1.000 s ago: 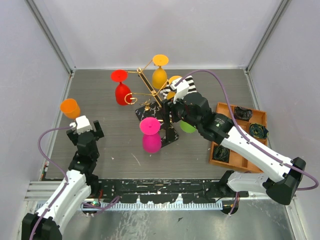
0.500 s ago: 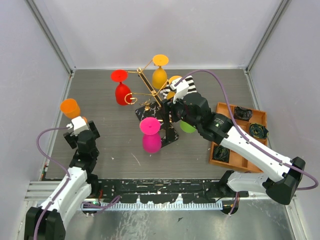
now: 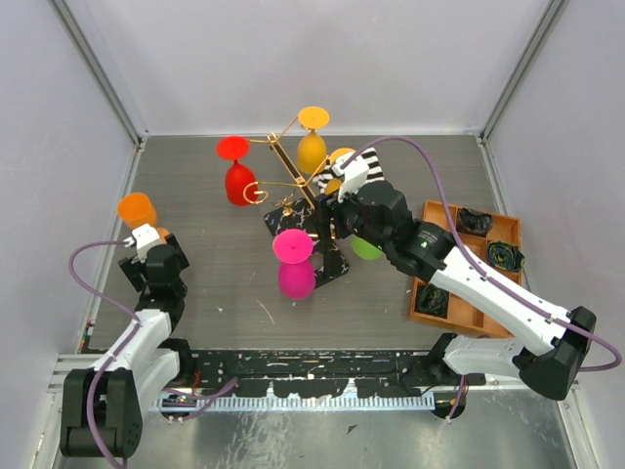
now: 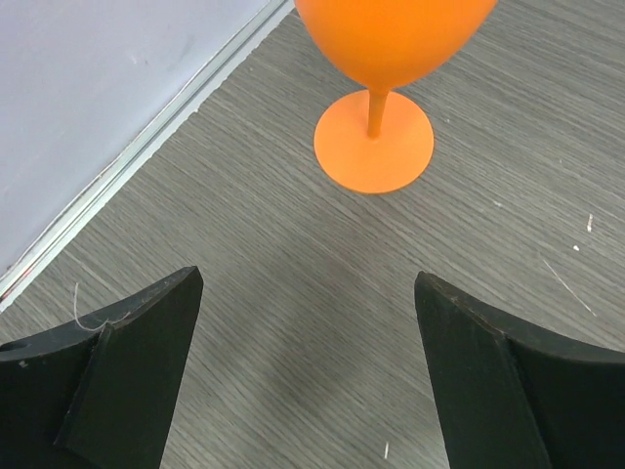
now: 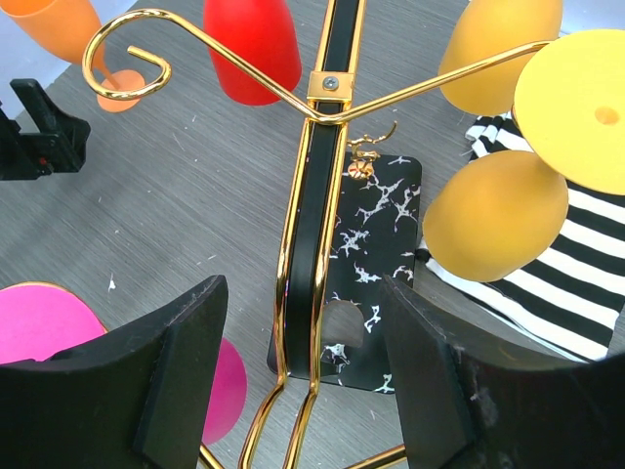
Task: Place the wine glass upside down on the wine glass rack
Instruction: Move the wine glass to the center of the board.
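Observation:
An orange wine glass (image 3: 137,209) stands upright on the table by the left wall. In the left wrist view its foot (image 4: 374,142) lies ahead of my left gripper (image 4: 308,332), which is open, empty and clear of the glass. The left gripper (image 3: 146,237) sits just in front of the glass. The gold wire rack (image 3: 283,181) on its black marbled base (image 3: 335,262) stands mid-table with red (image 3: 237,178), yellow (image 3: 312,147), pink (image 3: 295,266) and green (image 3: 367,247) glasses on it. My right gripper (image 5: 303,342) is open, its jaws either side of the rack's post (image 5: 317,225).
A black-and-white striped cloth (image 5: 576,264) lies behind the rack under a yellow glass (image 5: 495,215). A wooden tray (image 3: 427,295) with black parts sits at the right. Grey walls close in the left, back and right sides.
My left arm has swung left and back, bringing its gripper in line with the orange glass. The right arm and the rack have not moved.

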{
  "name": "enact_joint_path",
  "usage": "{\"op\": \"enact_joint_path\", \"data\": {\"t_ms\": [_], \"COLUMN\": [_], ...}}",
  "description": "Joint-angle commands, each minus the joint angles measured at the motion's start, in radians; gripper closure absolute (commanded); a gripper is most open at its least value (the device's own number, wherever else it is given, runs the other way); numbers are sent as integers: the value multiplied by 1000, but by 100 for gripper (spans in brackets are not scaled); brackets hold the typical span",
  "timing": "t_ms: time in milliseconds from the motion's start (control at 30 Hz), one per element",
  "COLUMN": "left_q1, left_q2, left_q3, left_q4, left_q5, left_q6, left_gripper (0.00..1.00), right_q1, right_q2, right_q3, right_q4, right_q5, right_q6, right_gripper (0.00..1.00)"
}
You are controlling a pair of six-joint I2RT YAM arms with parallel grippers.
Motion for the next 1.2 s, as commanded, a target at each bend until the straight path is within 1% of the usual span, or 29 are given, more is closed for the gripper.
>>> {"op": "enact_joint_path", "data": {"t_ms": [0,167,333,467,533,567,600,633,733,767,867,933,1033,1100,1167], "left_q1": [43,64,68,72,72,72,72,72,70,70,70,70,70,71,70], "left_q2": [37,99,99,90,27,-18,-65,-108,-238,-283,-418,-473,-471,-404,-304], "left_q3": [49,77,72,102,115,127,151,174,216,224,251,279,365,457,573], "left_q4": [80,96,112,60,-11,-71,-154,-286,-488,-543,-681,-737,-769,-803,-860], "left_q5": [43,82,79,110,127,124,95,63,48,59,79,107,151,180,221], "left_q6": [-14,-9,-15,-29,-63,-115,-179,-240,-346,-380,-428,-434,-404,-377,-348], "left_gripper": [3,3,2,3,3,3,3,3,3,1,2,2,2,2,2], "right_q1": [-3,-4,-5,-4,-2,-4,-4,-4,-5,-5,-5,-5,-4,-5,-5], "right_q2": [13,15,7,7,7,5,6,6,9,10,7,3,-3,-9,-18], "right_q3": [-24,-26,-32,-30,-31,-32,-33,-35,-37,-37,-37,-38,-42,-46,-50], "right_q4": [-63,-61,-62,-61,-61,-61,-60,-60,-59,-58,-57,-57,-57,-57,-57], "right_q5": [13,11,23,20,24,26,27,28,25,23,18,15,13,9,7], "right_q6": [5,6,3,-1,-3,-2,-2,-3,-3,-3,0,1,5,9,14], "right_gripper": [31,31,31,31,31,31,31,31,31,30,30,30,30,30,30]}}
